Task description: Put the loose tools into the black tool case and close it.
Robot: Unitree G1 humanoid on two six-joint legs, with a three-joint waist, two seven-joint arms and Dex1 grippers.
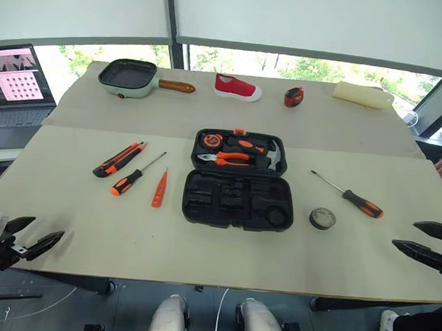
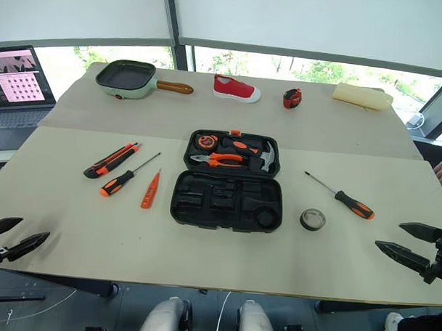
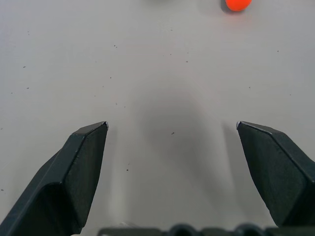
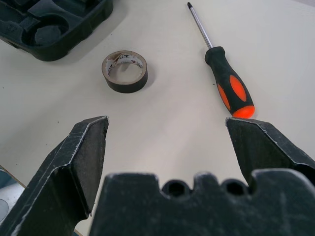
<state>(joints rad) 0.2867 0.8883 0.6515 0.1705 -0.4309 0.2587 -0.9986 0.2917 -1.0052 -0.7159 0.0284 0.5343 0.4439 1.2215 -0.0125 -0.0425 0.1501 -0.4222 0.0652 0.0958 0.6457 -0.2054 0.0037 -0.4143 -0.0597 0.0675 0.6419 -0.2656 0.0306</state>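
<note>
Left eye view: left end effector (image 1: 31,235) and right end effector (image 1: 424,239) both spread, empty, over the near tabletop (image 1: 203,252) edge. Tape roll (image 4: 125,71) and screwdriver (image 4: 224,79) lie beyond the right one. Tool case (image 1: 238,181) open at centre. Knife (image 1: 118,159), second screwdriver (image 1: 133,176), tester (image 1: 159,189) lie left of it.

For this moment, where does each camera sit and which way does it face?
Left eye and right eye views: on the head, looking forward and down over the table with the open black tool case; the left gripper and right gripper flank it, both open.
Left wrist view: along the left gripper's fingers, facing bare tabletop.
Right wrist view: along the right gripper's fingers, facing the tape roll and a screwdriver.
Shared: tape roll, that screwdriver and a case corner appear in both the head and right wrist views.
</note>
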